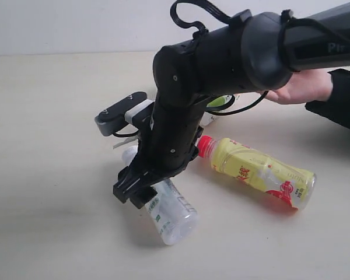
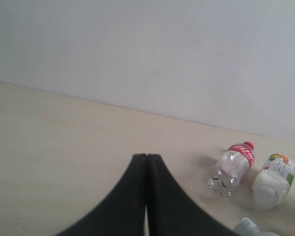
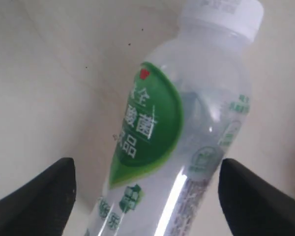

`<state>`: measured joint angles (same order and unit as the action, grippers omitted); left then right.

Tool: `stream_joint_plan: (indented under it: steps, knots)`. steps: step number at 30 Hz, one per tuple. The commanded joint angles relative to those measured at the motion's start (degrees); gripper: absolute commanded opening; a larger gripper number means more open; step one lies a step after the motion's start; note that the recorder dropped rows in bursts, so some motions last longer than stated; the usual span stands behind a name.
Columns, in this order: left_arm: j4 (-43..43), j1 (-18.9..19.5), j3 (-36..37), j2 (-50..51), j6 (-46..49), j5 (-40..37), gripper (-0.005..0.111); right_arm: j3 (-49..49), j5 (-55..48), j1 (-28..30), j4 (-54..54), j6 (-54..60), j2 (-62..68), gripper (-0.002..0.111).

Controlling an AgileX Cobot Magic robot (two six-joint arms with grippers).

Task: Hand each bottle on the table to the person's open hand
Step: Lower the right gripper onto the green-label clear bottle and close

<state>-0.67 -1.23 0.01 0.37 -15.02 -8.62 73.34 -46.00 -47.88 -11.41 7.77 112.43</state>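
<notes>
The right gripper (image 3: 146, 196), jaws wide, straddles the lying whitish green-labelled plastic bottle (image 3: 187, 113), ready to grasp it for the person's open hand (image 1: 300, 87). The left gripper (image 2: 146, 187) waits pinched closed, empty.

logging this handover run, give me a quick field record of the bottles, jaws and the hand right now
right jaws: open, straddling the green-labelled bottle, not gripping
left jaws: shut, empty
green-labelled bottle: lying on the table
yellow bottle: lying on the table, red cap
red-labelled bottle: lying beside the fruit-labelled bottle
person's hand: open, partly hidden by the arm
</notes>
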Motion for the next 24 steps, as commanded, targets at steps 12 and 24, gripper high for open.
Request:
stream_joint_plan:
  steps: [12, 24]
  knots:
    - [-0.3, -0.3, 0.0, -0.4, 0.2, 0.2, 0.0, 0.4, 3.8, -0.1, 1.1, -1.8, 3.6, 0.076]
    - [-0.3, -0.3, 0.0, -0.4, 0.2, 0.2, 0.0, 0.4, 3.9, -0.1, 1.1, -1.8, 3.6, 0.076]
